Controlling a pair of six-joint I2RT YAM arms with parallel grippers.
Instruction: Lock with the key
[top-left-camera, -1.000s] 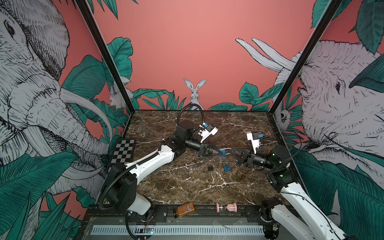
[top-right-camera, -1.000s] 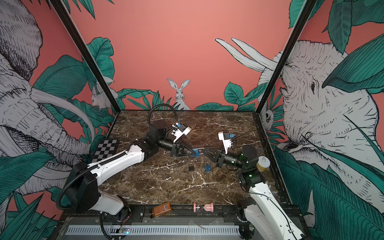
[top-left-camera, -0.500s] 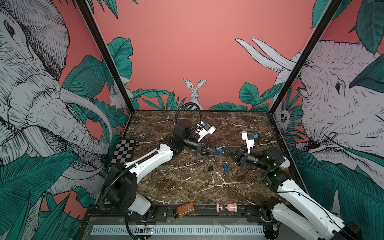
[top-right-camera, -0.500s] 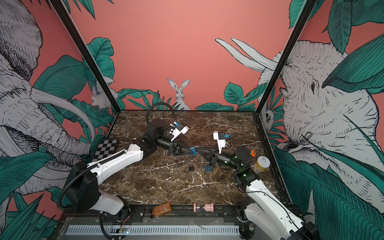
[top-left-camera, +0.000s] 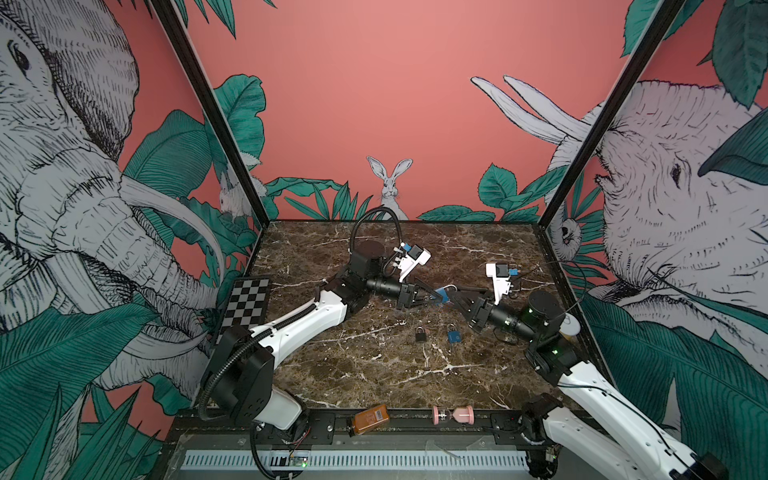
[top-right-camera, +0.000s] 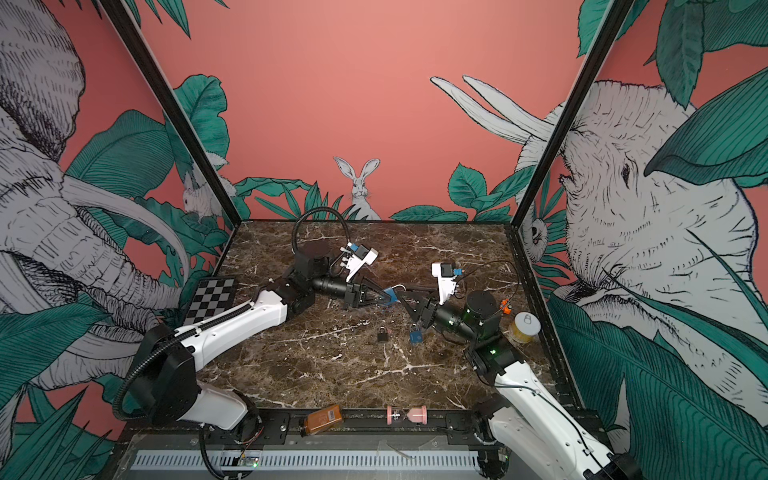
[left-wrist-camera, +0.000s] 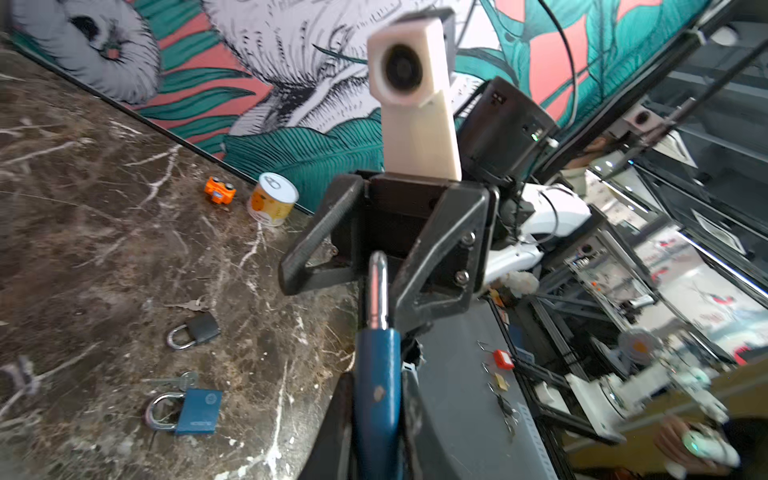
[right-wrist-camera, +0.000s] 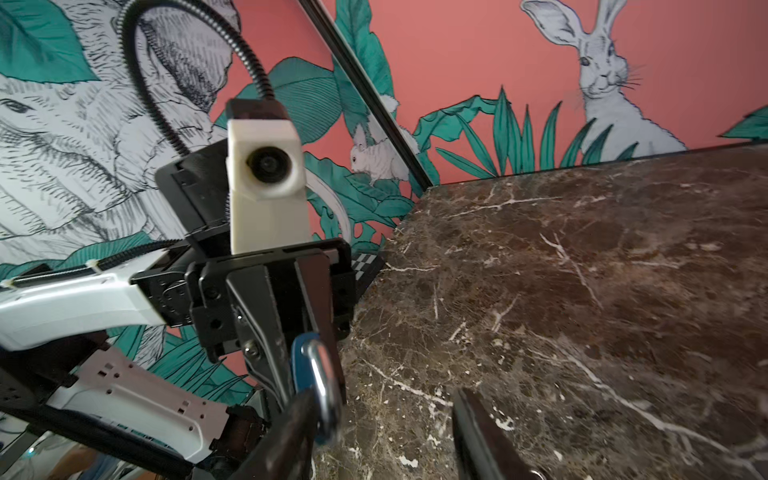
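While the left jaws are clamped on the blue padlock (top-left-camera: 443, 296) above the table (top-left-camera: 374, 374), the right jaws stand apart around its shackle (left-wrist-camera: 379, 286).

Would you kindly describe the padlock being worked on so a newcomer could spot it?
Look to the middle of the marble table. There the left pincer clamps a blue padlock, shackle towards the right pincer. Unlike the black padlock and second blue padlock lying flat nearer the front, it is aloft.
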